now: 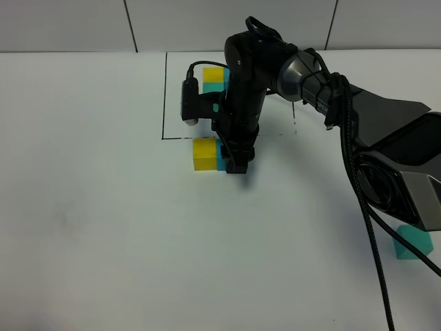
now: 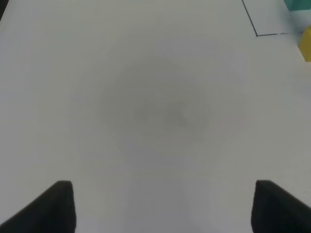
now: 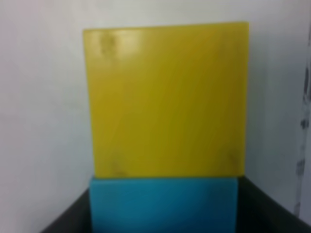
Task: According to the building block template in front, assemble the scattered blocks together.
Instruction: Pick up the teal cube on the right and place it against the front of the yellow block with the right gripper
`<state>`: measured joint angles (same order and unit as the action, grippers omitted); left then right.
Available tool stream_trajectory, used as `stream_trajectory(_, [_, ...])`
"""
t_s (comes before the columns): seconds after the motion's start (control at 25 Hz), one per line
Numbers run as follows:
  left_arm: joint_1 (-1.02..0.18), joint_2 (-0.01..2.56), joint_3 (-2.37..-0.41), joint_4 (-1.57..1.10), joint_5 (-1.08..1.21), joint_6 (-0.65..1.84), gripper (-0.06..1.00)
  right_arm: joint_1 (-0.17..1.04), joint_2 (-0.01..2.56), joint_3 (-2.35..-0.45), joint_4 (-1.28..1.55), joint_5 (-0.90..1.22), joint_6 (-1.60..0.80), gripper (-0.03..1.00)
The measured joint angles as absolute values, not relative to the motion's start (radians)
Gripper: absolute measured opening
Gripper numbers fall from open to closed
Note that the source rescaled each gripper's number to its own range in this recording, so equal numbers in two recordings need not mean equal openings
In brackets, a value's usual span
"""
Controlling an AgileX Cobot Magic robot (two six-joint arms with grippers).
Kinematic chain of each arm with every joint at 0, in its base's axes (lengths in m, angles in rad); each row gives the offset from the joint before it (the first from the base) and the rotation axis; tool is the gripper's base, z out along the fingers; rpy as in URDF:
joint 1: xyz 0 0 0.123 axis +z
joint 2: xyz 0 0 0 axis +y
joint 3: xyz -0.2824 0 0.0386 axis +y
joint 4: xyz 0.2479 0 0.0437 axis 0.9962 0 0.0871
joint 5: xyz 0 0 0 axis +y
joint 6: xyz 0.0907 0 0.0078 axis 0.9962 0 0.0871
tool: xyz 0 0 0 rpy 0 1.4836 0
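Two down, one to go: the right end effector (image 1: 233, 164), reaching across the middle of the white table (image 1: 83, 227), stands over a blue block (image 1: 220, 158). That block lies flush against a yellow block (image 1: 204, 153), and the pair rests just on the near side of the black-lined frame (image 1: 165, 96). The right wrist view shows the blue block between the dark jaws, with the yellow one touching its far face. Whether the jaws are clamped on it or just off its sides cannot be told from the pictures.

Inside the frame, toward the table's far edge, sits the block template (image 1: 214, 79). Only a yellow cube, a teal one beside it and a strip of a blue one show; the arm hides the rest, so the pair cannot be fully checked against the pattern. The third loose piece, the teal-green block (image 1: 412, 243), lies alone and well apart, close to the table's right edge toward its near right corner, partly behind the arm's cable. The left end effector (image 2: 165, 208) hangs wide open over bare table with nothing between its fingers.

By the look of it, the job stands about two-thirds done. What is left is fetching the teal-green block and setting it against the pair to close the L.
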<state>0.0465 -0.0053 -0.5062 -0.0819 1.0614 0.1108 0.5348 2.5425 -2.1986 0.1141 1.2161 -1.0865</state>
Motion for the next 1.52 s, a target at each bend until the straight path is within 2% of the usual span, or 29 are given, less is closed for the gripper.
stream_trajectory(0.16, [0.047, -0.005, -0.506, -0.082, 1.061, 0.111, 0.67, 0.524, 2.519, -2.198, 0.099, 1.216, -1.088, 0.55])
stream_trajectory(0.32, [0.047, -0.005, -0.506, -0.082, 1.061, 0.111, 0.67, 0.52, 2.476, -2.198, 0.111, 1.215, -1.059, 0.68])
stream_trajectory(0.44, [0.047, -0.005, -0.506, -0.082, 1.061, 0.111, 0.68, 0.505, 2.453, -2.198, 0.133, 1.216, -0.961, 0.71])
stream_trajectory(0.64, [0.047, -0.005, -0.506, -0.082, 1.061, 0.111, 0.68, 0.415, 2.389, -2.194, 0.123, 1.216, -0.624, 0.73])
stream_trajectory(0.76, [0.047, -0.005, -0.506, -0.082, 1.061, 0.111, 0.68, 0.362, 2.323, -2.121, 0.101, 1.211, -0.47, 0.74])
stream_trajectory(1.0, [0.047, -0.005, -0.506, -0.082, 1.061, 0.111, 0.68, 0.291, 2.102, -1.716, 0.044, 1.195, -0.292, 0.79])
stream_trajectory(1.28, [0.047, -0.005, -0.506, -0.082, 1.061, 0.111, 0.68, 0.192, 1.739, -1.128, 0.024, 0.887, -0.145, 0.8])
stream_trajectory(1.52, [0.047, -0.005, -0.506, -0.082, 1.061, 0.111, 0.68, 0.1, 1.56, -0.826, 0.09, 0.734, -0.135, 0.8])
